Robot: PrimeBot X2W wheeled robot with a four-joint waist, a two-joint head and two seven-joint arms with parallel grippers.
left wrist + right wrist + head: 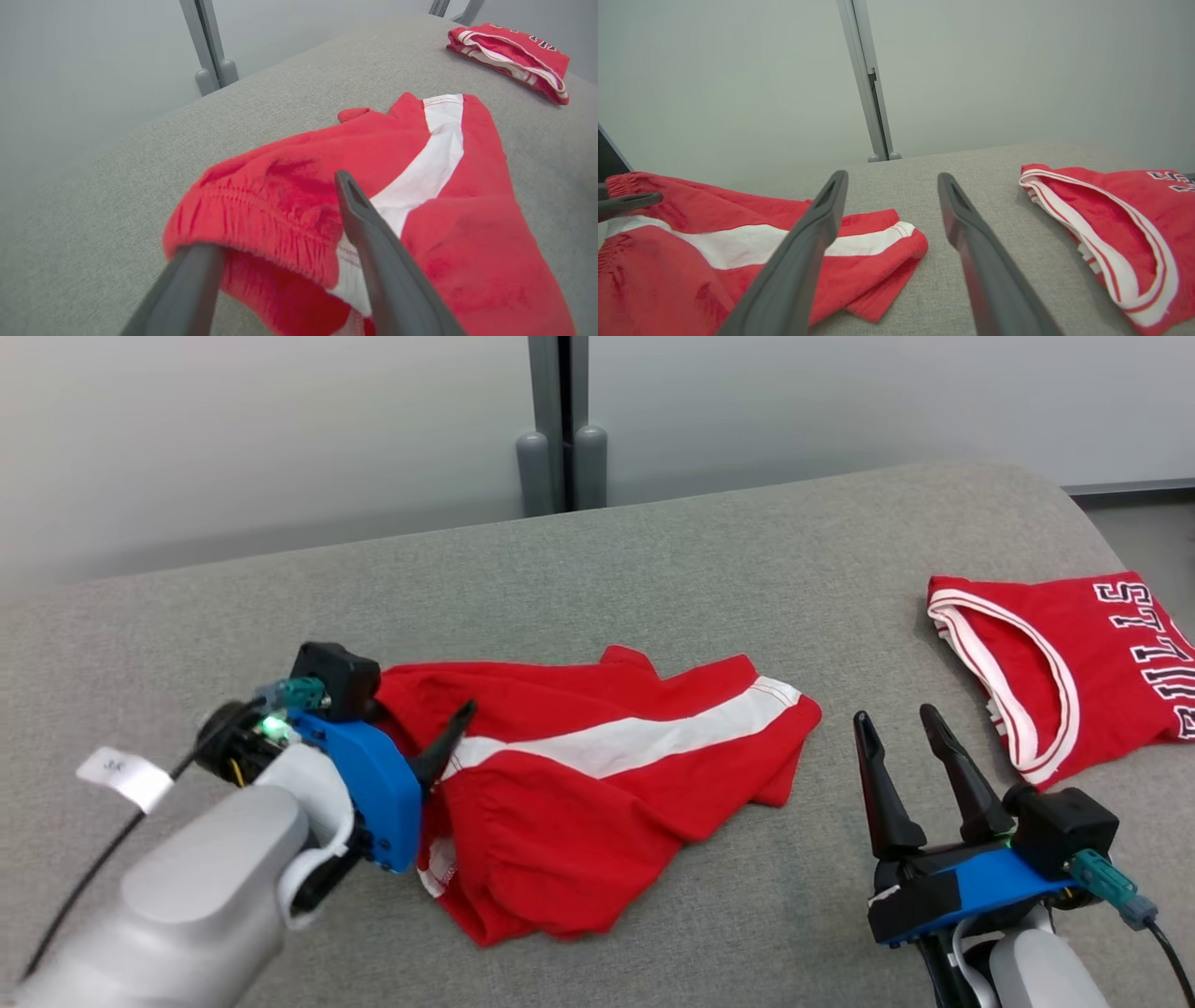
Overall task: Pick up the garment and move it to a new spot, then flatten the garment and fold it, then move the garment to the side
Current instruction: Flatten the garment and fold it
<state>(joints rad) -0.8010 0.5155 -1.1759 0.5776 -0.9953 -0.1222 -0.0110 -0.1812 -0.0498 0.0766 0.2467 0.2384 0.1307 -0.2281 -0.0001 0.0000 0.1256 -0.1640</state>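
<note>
Red shorts (597, 793) with a white side stripe lie crumpled on the grey cushioned surface (653, 551). My left gripper (434, 733) is open at their elastic waistband (261, 219). One finger lies on top of the cloth and the other is tucked under the band's edge, its tip hidden. My right gripper (894, 714) stands open and empty right of the shorts, fingers pointing up the view. In the right wrist view the shorts (738, 242) spread to the left behind my right gripper (891, 176).
A red jersey (1074, 653) with white trim and dark lettering lies folded at the surface's right edge. A grey post (560, 429) rises behind the far edge against a pale wall. Bare grey fabric lies between the shorts and the jersey.
</note>
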